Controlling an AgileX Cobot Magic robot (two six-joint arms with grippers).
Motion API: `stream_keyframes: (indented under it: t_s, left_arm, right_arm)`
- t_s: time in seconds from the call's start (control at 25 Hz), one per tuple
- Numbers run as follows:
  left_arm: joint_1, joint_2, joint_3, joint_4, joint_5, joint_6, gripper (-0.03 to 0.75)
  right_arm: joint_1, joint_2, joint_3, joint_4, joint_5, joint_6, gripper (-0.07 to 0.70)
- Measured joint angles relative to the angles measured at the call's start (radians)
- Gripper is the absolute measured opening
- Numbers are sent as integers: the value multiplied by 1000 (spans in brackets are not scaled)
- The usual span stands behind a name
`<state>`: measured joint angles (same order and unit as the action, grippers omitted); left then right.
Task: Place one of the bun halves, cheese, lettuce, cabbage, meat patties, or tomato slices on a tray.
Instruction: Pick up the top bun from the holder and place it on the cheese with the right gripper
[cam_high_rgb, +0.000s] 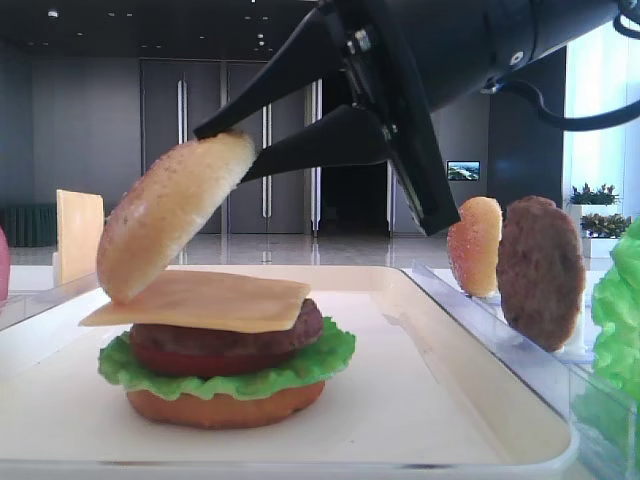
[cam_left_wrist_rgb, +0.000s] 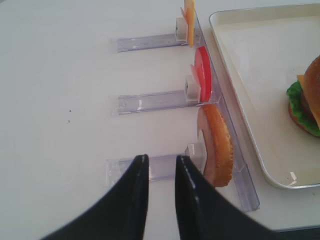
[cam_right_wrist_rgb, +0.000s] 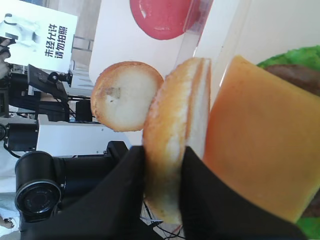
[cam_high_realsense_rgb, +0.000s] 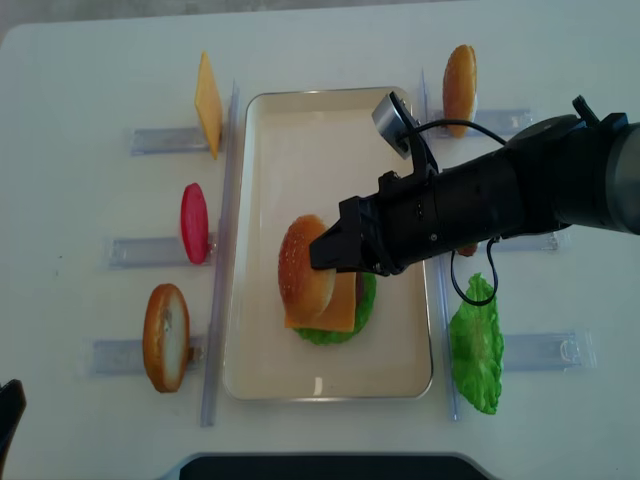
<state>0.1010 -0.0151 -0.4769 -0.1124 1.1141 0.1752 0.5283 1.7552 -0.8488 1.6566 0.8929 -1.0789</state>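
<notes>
On the cream tray (cam_high_rgb: 430, 400) stands a stack: bottom bun (cam_high_rgb: 225, 408), lettuce (cam_high_rgb: 320, 365), tomato slice (cam_high_rgb: 165, 360), meat patty (cam_high_rgb: 300, 330) and cheese (cam_high_rgb: 210, 300). My right gripper (cam_high_rgb: 220, 157) is shut on the domed sesame top bun (cam_high_rgb: 170, 215), held tilted, its low edge touching the left side of the cheese. In the right wrist view the bun (cam_right_wrist_rgb: 172, 145) is pinched on edge between the black fingers, with the cheese (cam_right_wrist_rgb: 260, 150) beside it. My left gripper (cam_left_wrist_rgb: 160, 159) hovers partly open and empty at the front left, away from the racks.
Clear racks flank the tray (cam_high_realsense_rgb: 300, 130). The left racks hold a cheese slice (cam_high_realsense_rgb: 208, 103), a tomato slice (cam_high_realsense_rgb: 194, 222) and a bun half (cam_high_realsense_rgb: 166, 337). On the right are another bun half (cam_high_realsense_rgb: 460, 75), a patty (cam_high_rgb: 540, 270) and a lettuce leaf (cam_high_realsense_rgb: 476, 350).
</notes>
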Motion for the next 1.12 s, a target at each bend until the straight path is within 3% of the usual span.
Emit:
stream_keyframes:
  t_s: [0.4, 0.64, 1.12]
  left_arm:
    - [0, 0, 0, 0, 0, 0, 140]
    - [0, 0, 0, 0, 0, 0, 140]
    - [0, 0, 0, 0, 0, 0, 140]
  right_arm:
    - [0, 0, -1, -22, -19, -1, 188]
    - [-1, 0, -1, -36, -54, -2, 301]
    - [-1, 0, -1, -79, -57, -3, 490]
